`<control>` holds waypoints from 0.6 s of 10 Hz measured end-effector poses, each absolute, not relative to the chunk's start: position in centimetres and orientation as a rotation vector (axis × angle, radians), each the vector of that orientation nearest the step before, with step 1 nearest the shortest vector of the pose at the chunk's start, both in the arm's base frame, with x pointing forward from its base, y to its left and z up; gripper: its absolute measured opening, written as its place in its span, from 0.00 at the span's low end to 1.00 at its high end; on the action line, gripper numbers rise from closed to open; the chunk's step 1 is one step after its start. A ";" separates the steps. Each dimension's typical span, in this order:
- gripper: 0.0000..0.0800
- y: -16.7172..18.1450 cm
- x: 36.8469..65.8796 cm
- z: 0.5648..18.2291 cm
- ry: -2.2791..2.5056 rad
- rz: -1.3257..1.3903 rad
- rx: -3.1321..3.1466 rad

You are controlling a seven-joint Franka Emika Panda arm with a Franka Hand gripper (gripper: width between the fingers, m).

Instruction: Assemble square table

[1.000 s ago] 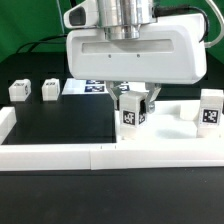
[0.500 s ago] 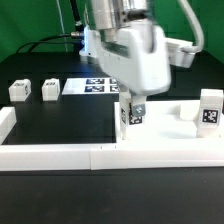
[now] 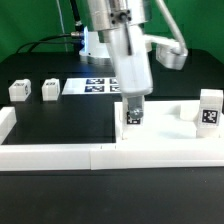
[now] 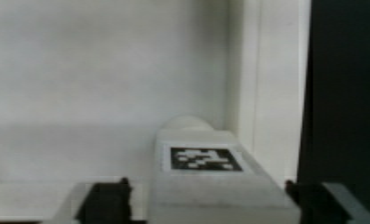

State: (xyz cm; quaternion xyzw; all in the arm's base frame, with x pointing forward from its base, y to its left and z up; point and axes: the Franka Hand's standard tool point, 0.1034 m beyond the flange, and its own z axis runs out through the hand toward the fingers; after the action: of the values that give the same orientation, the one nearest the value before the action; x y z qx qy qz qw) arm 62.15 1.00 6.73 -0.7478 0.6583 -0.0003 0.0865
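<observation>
While the gripper [image 3: 133,110] hangs low over the tabletop [image 3: 175,130], its dark fingers [image 4: 109,203] are clenched on either side of the held leg [image 3: 133,118], a small white block, upright, with its tag toward the exterior camera; this leg is at the tabletop's corner on the exterior view's left, though whether its foot touches the tabletop cannot be told; in the wrist view its tag shows between the fingers, with the pale tabletop behind and the black table [image 4: 351,90] alongside; a second leg [image 3: 210,110] stands upright by the tabletop's edge on the exterior view's right; a third leg [image 3: 18,90] and a fourth leg [image 3: 49,90] sit on the black table, well apart from the tabletop, near the marker board [image 3: 95,87]; the border wall [image 3: 60,156] runs along the front.
</observation>
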 end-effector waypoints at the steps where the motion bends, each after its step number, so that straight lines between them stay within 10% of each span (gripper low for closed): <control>1: 0.62 1.3 62.1 6.6 1.759 -0.044 -2.407; 2: 0.79 1.4 62.2 6.7 1.462 -0.077 -2.611; 6: 0.81 1.1 62.3 6.7 1.128 -0.111 -2.791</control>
State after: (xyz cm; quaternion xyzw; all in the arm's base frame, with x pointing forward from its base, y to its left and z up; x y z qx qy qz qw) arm 62.28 1.09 6.69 -0.9246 0.3736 -0.0368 0.0648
